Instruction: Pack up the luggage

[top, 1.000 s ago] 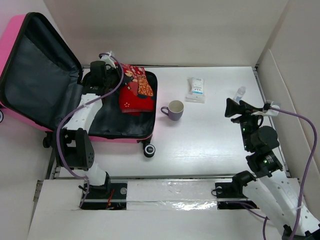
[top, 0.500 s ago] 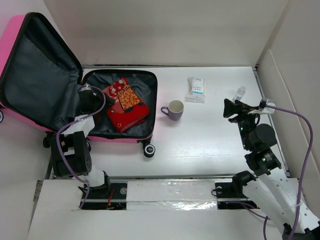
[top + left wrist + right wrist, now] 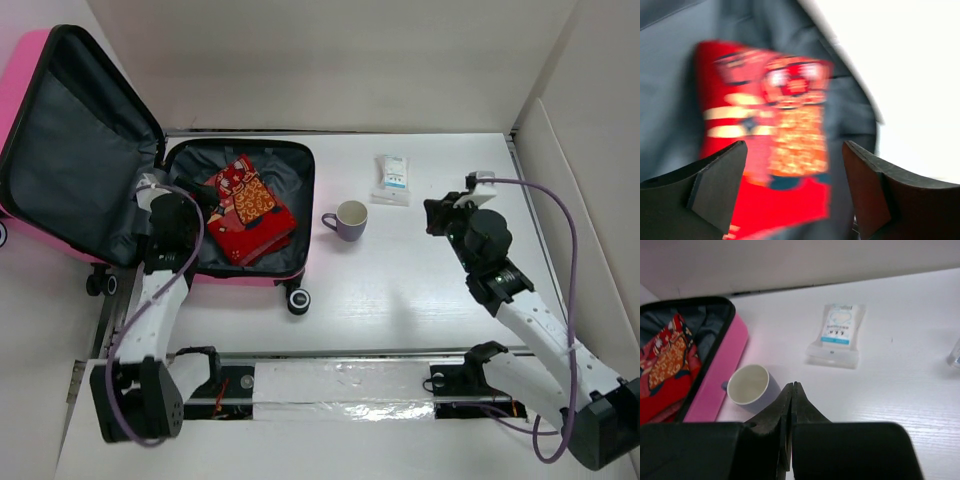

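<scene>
Hovering w/ its two fingers spread wide and nothing between them, the left claw [image 3: 794,150] points down at a red patterned cloth [image 3: 245,205]; the wrist view is blurred. The cloth lies in the bottom half of the pink suitcase [image 3: 20,90], which sits open at the far left of the white table [image 3: 420,290]. Its lid, w/ dark grey lining, leans back to the left, and a black wheel shows at the near edge. The right claw [image 3: 792,390] is pressed fully closed, gripping nothing, over the right side of the table. A lilac mug [image 3: 350,217] stands upright just beside the suitcase. A white & blue packet [image 3: 393,178] lies flat farther back.
</scene>
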{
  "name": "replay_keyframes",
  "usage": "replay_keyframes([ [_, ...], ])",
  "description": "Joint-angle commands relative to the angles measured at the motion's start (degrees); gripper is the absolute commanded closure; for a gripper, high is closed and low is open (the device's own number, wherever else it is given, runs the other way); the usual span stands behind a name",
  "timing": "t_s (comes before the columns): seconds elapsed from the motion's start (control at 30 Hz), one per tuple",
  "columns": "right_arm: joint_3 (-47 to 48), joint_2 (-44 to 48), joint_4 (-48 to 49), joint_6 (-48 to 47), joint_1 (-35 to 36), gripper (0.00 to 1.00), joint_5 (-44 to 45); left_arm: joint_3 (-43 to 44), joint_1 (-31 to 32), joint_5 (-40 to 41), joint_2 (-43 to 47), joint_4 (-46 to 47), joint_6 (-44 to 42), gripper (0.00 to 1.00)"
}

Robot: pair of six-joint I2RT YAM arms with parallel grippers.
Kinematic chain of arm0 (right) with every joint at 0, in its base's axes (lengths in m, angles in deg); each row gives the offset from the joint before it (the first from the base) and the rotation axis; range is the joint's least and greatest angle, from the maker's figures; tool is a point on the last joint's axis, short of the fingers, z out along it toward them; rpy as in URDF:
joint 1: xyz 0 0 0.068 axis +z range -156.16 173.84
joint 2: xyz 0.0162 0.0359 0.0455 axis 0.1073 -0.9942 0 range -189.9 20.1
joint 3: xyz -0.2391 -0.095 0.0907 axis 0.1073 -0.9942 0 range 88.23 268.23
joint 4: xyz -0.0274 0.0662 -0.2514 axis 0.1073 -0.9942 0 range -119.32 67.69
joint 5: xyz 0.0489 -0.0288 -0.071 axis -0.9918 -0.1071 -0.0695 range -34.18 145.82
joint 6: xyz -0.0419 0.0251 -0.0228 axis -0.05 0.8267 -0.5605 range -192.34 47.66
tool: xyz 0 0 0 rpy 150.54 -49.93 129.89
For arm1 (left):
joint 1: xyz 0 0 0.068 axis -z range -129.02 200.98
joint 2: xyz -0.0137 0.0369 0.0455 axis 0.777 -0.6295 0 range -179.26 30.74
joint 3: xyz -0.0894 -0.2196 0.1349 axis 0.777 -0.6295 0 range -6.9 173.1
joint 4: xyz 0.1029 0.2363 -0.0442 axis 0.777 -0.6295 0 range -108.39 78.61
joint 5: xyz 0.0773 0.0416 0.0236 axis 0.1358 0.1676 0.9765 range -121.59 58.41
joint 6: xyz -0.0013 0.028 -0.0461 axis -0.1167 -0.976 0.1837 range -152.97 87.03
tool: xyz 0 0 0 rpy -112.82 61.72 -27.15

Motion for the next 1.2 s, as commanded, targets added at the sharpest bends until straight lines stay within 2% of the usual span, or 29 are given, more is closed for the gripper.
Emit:
replay_keyframes([
  [0.0,3.42,-2.39,-0.08,-2.08,-0.48,1.0,-2.74,0.42,2.01,0.53,8.06,2.5,-1.46,0.27],
  [0.03,3.51,-3.01,0.09,-2.25,-0.48,1.0,-2.83,0.42,2.8,-1.22,9.38,2.15,-1.82,0.28],
  [0.07,3.42,-4.15,0.27,-2.43,-0.48,1.0,-2.22,0.25,2.8,-7.94,12.09,2.15,-2.26,0.31],
  [0.13,3.42,-5.47,0.97,-2.7,-0.48,1.0,-1.26,0.68,2.8,-14.66,14.65,0.06,-4.7,0.37],
  [0.17,3.51,-7.3,1.23,-2.7,-0.48,1.0,-0.03,1.12,2.8,-19.91,17.28,-1.09,-6.11,0.49],
  [0.23,4.56,-9.94,1.59,-2.61,-0.48,0.94,1.38,2.96,2.8,-23.11,20.02,-5.82,-10.93,0.61],
  [0.27,5.17,-11.61,1.68,-2.52,-0.48,0.82,3.13,3.75,2.8,-24.61,22.46,-7.76,-12.7,0.71],
  [0.3,5.88,-15.63,1.94,-2.17,-0.48,0.74,4.01,5.15,2.8,-24.88,23.62,-9.0,-14.37,0.73],
  [0.33,6.75,-18.02,2.37,-1.91,-0.48,0.65,4.63,5.6,2.8,-25.32,24.68,-11.97,-16.04,0.73],
  [0.37,9.11,-20.57,2.73,-1.73,-1.01,0.45,5.77,5.95,2.8,-26.37,26.51,-12.96,-19.02,0.72],
  [0.4,10.53,-26.16,3.08,-1.21,-1.53,0.35,6.65,5.96,2.8,-26.73,27.4,-13.49,-20.18,0.71],
  [0.47,16.21,-32.34,3.61,-0.5,-2.85,0.14,8.49,5.17,3.33,-27.17,29.68,-13.85,-21.68,0.66],
  [0.5,18.6,-35.68,3.61,0.28,-4.68,0.11,8.33,4.3,4.29,-27.17,30.04,-13.76,-22.38,0.63],
  [0.53,21.15,-41.97,2.91,0.73,-5.75,0.08,7.37,3.85,5.78,-27.08,30.4,-13.5,-23.08,0.61],
  [0.6,29.58,-48.16,2.56,1.43,-7.42,0.03,2.98,2.97,7.02,-26.12,30.84,-13.59,-25.11,0.55],
  [0.67,36.17,-57.82,-0.76,1.35,-8.65,0.0,0.35,3.76,9.12,-24.9,30.58,-15.6,-25.99,0.53],
  [0.7,44.3,-60.99,-3.22,1.09,-8.66,0.0,-0.1,4.02,9.83,-24.97,30.84,-15.69,-26.43,0.53],
  [0.8,55.24,-72.86,-12.98,-0.05,-8.66,0.0,-1.6,3.85,11.85,-24.89,31.54,-16.13,-26.87,0.52],
  [0.83,61.8,-77.67,-17.87,-0.06,-8.66,0.0,-2.04,3.76,12.46,-24.62,31.98,-16.48,-26.96,0.52],
  [0.93,69.49,-82.81,-23.88,0.38,-8.66,0.0,-2.66,3.85,13.08,-23.75,32.24,-17.1,-27.05,0.52],
  [1.17,69.17,-84.23,-25.48,1.09,-8.13,0.0,-1.69,4.38,14.22,-22.07,32.51,-17.98,-27.22,0.51],
])
